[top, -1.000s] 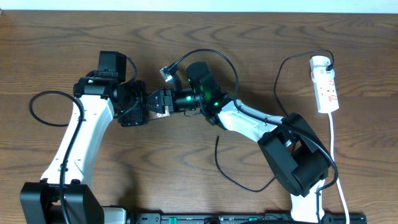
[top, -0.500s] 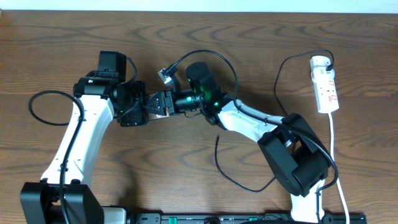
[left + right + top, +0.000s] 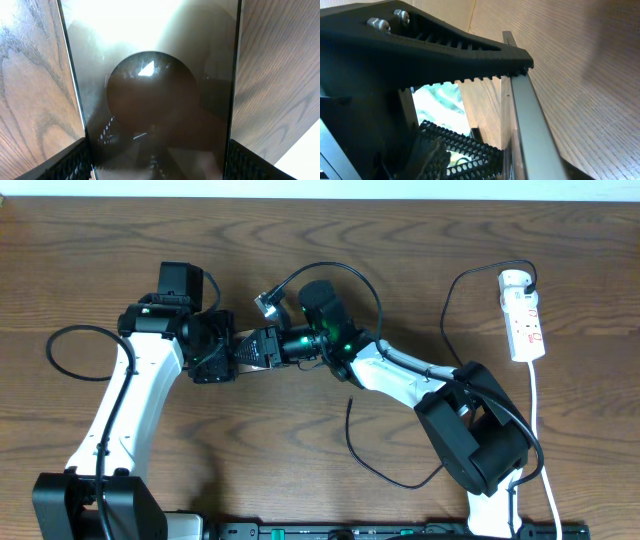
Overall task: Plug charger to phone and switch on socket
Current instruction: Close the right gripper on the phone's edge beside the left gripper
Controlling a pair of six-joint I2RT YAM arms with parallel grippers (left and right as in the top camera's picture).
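Observation:
My left gripper (image 3: 226, 352) is shut on the phone (image 3: 252, 350) and holds it by its two long edges. In the left wrist view the phone (image 3: 155, 90) fills the frame between the fingers (image 3: 155, 167), dark and glossy with a round patch. My right gripper (image 3: 274, 342) meets the phone's free end. In the right wrist view its pads (image 3: 485, 150) are still about half open around the phone's grey edge (image 3: 532, 130); the plug tip is hidden there. The charger's thin cable (image 3: 385, 475) loops on the table. Its black plug (image 3: 530, 278) sits in the white socket (image 3: 525, 320).
The socket's white cord (image 3: 545, 460) runs down the right side. A thick robot cable with a grey connector (image 3: 266, 300) arches over the right wrist. Another robot cable loops at the left (image 3: 58, 355). The left gripper's toothed finger (image 3: 445, 40) crosses the right wrist view.
My right gripper has barely moved. The left arm and the socket have not moved.

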